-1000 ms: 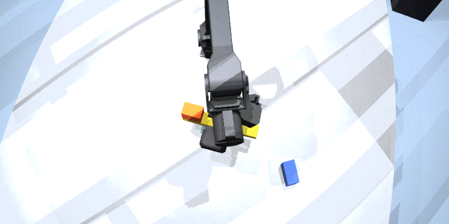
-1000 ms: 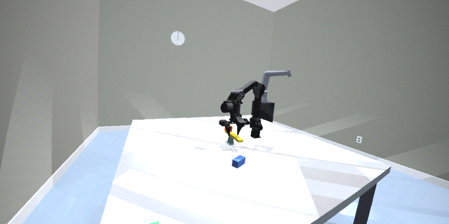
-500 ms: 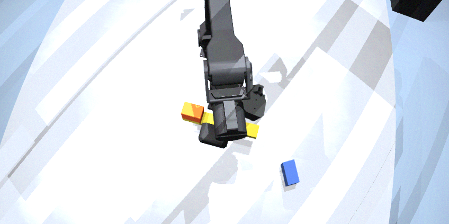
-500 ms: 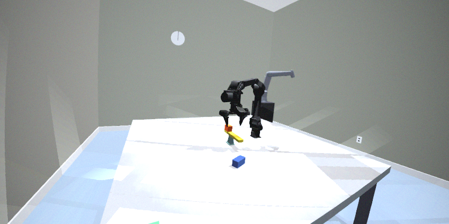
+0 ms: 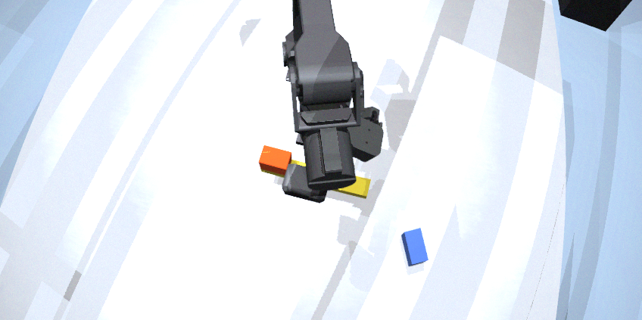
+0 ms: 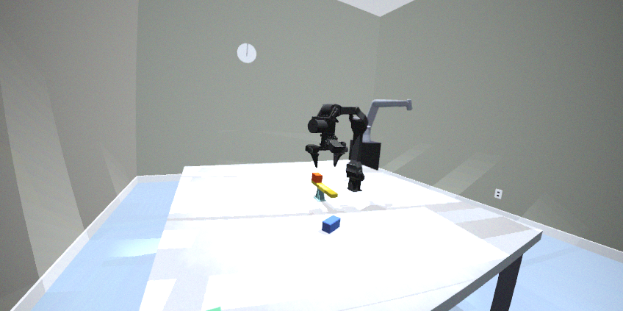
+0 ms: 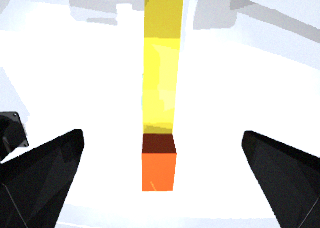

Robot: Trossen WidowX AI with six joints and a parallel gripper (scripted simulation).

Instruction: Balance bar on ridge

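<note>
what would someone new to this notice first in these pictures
Probably the black arm, its open gripper above the yellow bar. Next, the orange block on one end of that bar. Then the blue block, alone on the white table.

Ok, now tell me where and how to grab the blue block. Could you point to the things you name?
Best pinched across the middle of its two long sides, coming straight down from above. The blue block point(image 5: 415, 246) point(image 6: 330, 224) lies flat on the table, longer than it is wide, with both long sides free. The open gripper point(image 6: 325, 166) would likely need turning so its fingers straddle that narrower width.
</note>
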